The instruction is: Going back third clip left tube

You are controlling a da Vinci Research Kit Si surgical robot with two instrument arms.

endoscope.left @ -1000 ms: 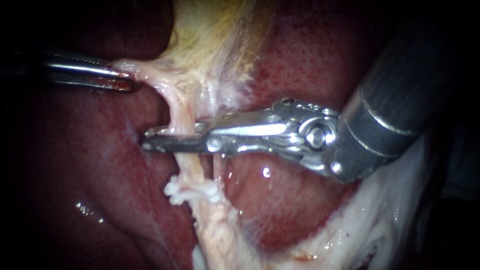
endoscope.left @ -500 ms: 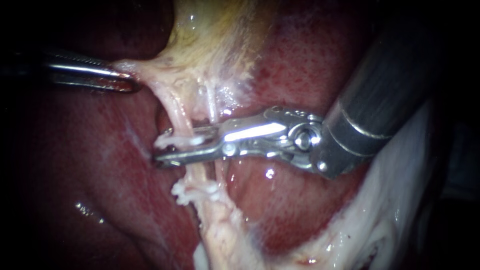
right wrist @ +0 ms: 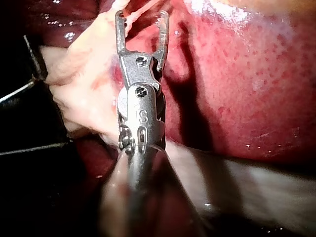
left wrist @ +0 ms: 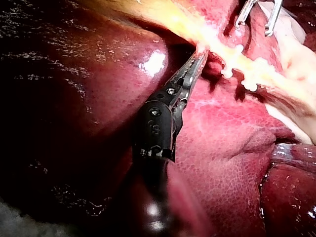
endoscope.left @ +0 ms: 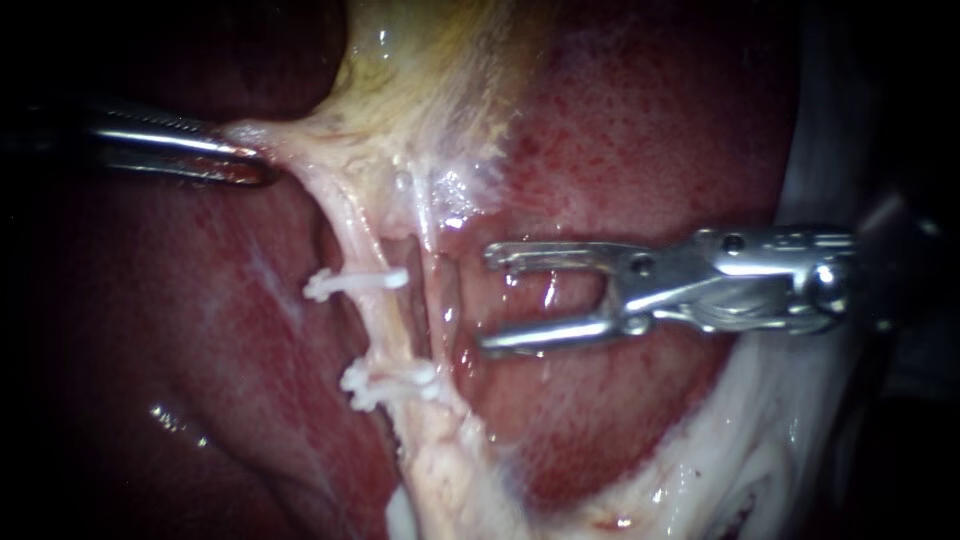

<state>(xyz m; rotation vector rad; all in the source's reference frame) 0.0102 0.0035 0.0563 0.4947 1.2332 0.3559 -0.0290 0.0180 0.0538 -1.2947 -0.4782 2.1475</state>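
Closest to us is the shiny silver right instrument (endoscope.left: 490, 300) (right wrist: 142, 17) (left wrist: 253, 27), which comes in from the right. Its hand is wide open. The two thin jaws stand apart like a fork and hold nothing. The tips sit just beside the tubes and do not touch them. The wet, dark red, speckled liver (endoscope.left: 640, 130) shows through the gap between them.

Just past those tips is the pale, stringy left tube (endoscope.left: 372, 325), running up and down. A thin white plastic clip (endoscope.left: 355, 283) (left wrist: 229, 69) lies across it and sticks out on both sides. Lower down on the same tube sits a lumpy white clip bunch (endoscope.left: 390, 385) (left wrist: 252, 79). I cannot tell if that is one clip or more. A second, thinner pale tube (endoscope.left: 437, 300) runs close along the right side of the first one.

Further off, the slim silver left instrument (endoscope.left: 250, 160) (left wrist: 197, 61) comes in from the left. Its hand is closed on a flap of pale stretched tissue (endoscope.left: 290, 140) above the clips, and the flap is drawn tight.

Behind it all, at the top, hangs the soft yellowish gallbladder (endoscope.left: 430, 60). A band of white fatty tissue (endoscope.left: 760, 470) lies low on the right, over the liver.
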